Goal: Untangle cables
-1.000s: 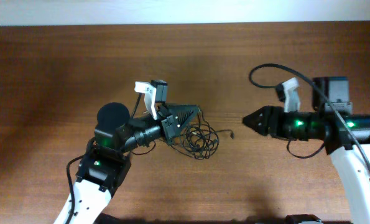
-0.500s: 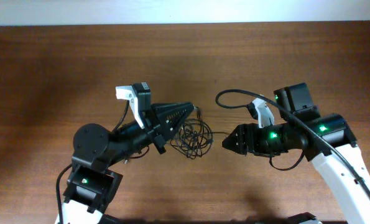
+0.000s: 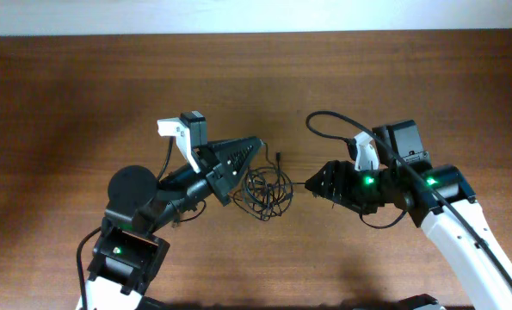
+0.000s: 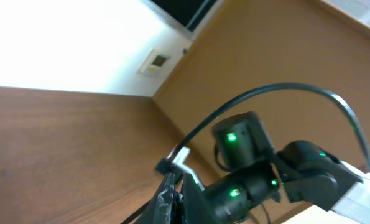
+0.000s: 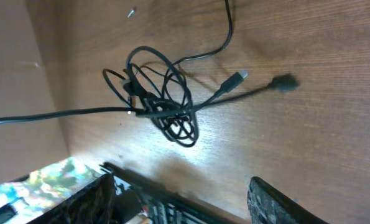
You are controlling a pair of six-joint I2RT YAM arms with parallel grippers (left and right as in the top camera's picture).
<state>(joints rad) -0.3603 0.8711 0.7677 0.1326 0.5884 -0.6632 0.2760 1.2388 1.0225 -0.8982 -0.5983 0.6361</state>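
The cables [image 3: 268, 189] are thin black cords knotted in a loose tangle on the wooden table [image 3: 83, 95], between my two grippers. The right wrist view shows the tangle [image 5: 160, 106] with a silver plug [image 5: 240, 76], a black plug [image 5: 284, 82], and one strand stretched taut towards the frame's left edge. My left gripper [image 3: 256, 145] sits just left of and above the tangle. In the left wrist view its fingers [image 4: 172, 186] are closed on a black cord. My right gripper [image 3: 314, 182] is just right of the tangle, with its fingers [image 5: 178, 186] wide open and empty.
A thicker black cable [image 3: 324, 120] loops from the right arm over the table behind the right gripper. The right arm [image 4: 247, 180] fills the space in front of the left gripper. A white wall [image 3: 256, 13] borders the table's far edge.
The right gripper has moved left up to the tangle and opened. The left arm has swung and its gripper now points up-right. The tangle has shifted slightly left.
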